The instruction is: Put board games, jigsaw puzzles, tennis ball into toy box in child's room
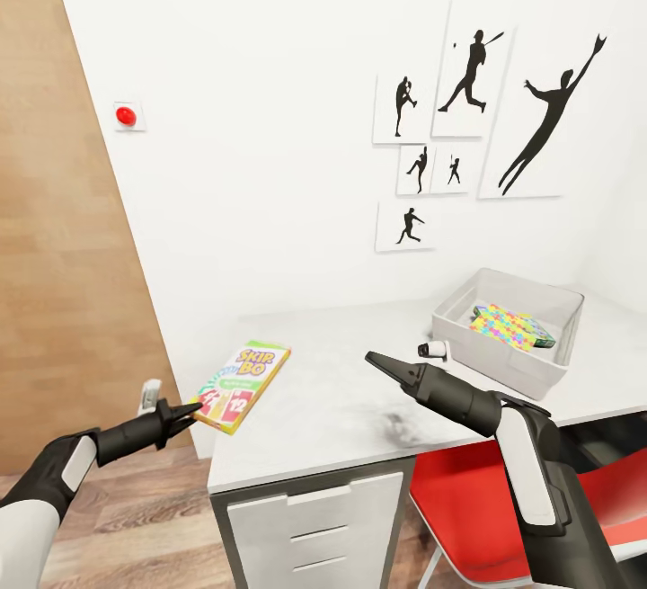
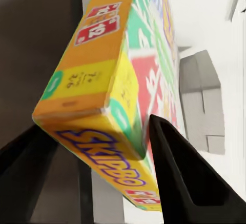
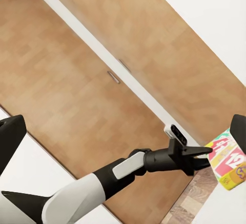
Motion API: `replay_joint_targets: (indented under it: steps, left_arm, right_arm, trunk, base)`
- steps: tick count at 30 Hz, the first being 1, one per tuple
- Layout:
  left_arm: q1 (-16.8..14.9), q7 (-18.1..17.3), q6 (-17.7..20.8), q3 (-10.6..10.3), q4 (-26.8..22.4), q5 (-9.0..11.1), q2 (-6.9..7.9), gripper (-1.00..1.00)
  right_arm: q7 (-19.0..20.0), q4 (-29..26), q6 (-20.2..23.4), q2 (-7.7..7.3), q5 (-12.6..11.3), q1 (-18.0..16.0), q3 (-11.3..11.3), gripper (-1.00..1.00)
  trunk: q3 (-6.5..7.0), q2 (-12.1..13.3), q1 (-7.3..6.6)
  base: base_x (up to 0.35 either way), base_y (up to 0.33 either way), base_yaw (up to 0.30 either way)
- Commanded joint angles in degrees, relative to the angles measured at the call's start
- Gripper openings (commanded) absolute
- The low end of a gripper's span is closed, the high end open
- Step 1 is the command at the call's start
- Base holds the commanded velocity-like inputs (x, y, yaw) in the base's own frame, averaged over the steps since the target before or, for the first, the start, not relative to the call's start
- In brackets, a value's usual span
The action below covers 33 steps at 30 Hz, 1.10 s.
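White wall with black baseball silhouettes backs a pale grey desk [image 1: 359,391]; a red chair [image 1: 458,490] sits tucked under its right end. On the desk's far right stands the grey toy box [image 1: 517,364], already holding a flat box with a multicoloured dotted face [image 1: 512,326]. The right arm's small white-and-black wrist camera shows just beside the box's near wall.

The left claw [image 1: 193,409] pinches the SKIP-BO board game [image 1: 243,385] by one lower corner, holding it tilted off the desk's left edge; in the left wrist view the fingers [image 2: 179,172] straddle that corner. The right claw [image 1: 373,359] hovers above the desk; whether it is spread I cannot tell.

Judgement: the step is carrying the game to the toy box. A corner pinch invites pivoting, so travel should be slow and level, clearing the box's near wall and passing the right arm, then release low over the open space inside.
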Motion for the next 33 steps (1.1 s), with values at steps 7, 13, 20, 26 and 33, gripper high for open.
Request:
replay_joint_targets:
  steps: [7,13,20,26,33]
  left_arm:
    - [0.0,-0.1,-0.9,0.0,0.0,-1.5,0.08,-1.00]
    - [-0.1,-1.9,-0.9,0.0,0.0,-1.5,0.08,-1.00]
    - [0.0,-7.7,-1.1,-0.2,0.0,-1.7,0.17,-1.00]
    - [-0.1,-8.0,-1.1,-0.2,0.0,-1.7,0.22,-1.00]
    - [-0.1,-8.1,-1.0,-0.2,0.0,-1.7,0.23,-1.00]
  right_arm:
    - [0.3,0.0,0.2,0.05,0.2,0.0,-0.1,1.00]
    - [0.3,0.0,0.2,0.05,0.2,0.0,-0.1,1.00]
    - [0.2,0.0,0.2,0.05,0.2,0.0,-0.1,1.00]
    - [-0.4,0.0,0.2,0.08,0.2,0.0,-0.1,1.00]
    - [-0.4,0.0,0.2,0.12,0.2,0.0,-0.1,1.00]
  trunk:
    - [1.01,2.4,-1.32]
    - [2.09,4.8,-2.64]
    - [3.34,7.6,-4.17]
    - [4.42,10.0,-5.49]
    - [5.68,12.8,-7.03]
  base:
    - [0.000,0.000,0.000]
    - [0.000,0.000,0.000]
    - [0.000,0.000,0.000]
    - [0.000,0.000,0.000]
    - [0.000,0.000,0.000]
